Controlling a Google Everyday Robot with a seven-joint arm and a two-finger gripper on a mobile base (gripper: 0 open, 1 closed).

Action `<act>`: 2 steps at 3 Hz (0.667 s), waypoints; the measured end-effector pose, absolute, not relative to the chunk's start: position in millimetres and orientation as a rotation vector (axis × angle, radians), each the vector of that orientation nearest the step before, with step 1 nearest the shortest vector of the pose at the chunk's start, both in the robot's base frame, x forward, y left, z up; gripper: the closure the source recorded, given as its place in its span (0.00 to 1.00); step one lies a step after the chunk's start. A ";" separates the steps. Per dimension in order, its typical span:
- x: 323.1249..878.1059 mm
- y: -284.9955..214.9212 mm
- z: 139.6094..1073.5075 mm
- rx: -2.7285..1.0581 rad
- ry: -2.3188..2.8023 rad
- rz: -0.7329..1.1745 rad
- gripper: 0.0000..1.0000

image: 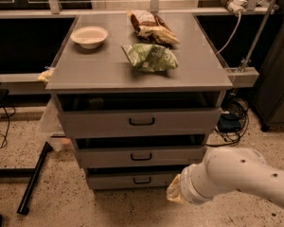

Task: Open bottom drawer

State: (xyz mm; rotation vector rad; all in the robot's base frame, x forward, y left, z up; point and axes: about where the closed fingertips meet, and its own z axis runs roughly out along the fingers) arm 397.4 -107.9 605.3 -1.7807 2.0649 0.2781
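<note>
The bottom drawer [132, 179] is the narrowest grey front at the foot of the cabinet, with a small black loop handle [142, 179] at its centre. A dark gap shows above it. My gripper [176, 191] is the tan end of my white arm [232, 176]. It sits low at the lower right, just in front of the bottom drawer's right end and to the right of the handle. It is not touching the handle.
The mid-sized front [141, 156] and the widest top front [142, 122] sit above. The cabinet top [99, 70] holds a white bowl [89, 36], a green bag [150, 57] and a brown bag [152, 26]. A black pole [33, 178] lies on the floor to the left. Cables [232, 115] lie to the right.
</note>
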 end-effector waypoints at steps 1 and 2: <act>436.3 -124.8 542.2 -1.770 1.974 0.241 1.00; 484.4 -145.3 500.7 -1.680 1.935 0.243 1.00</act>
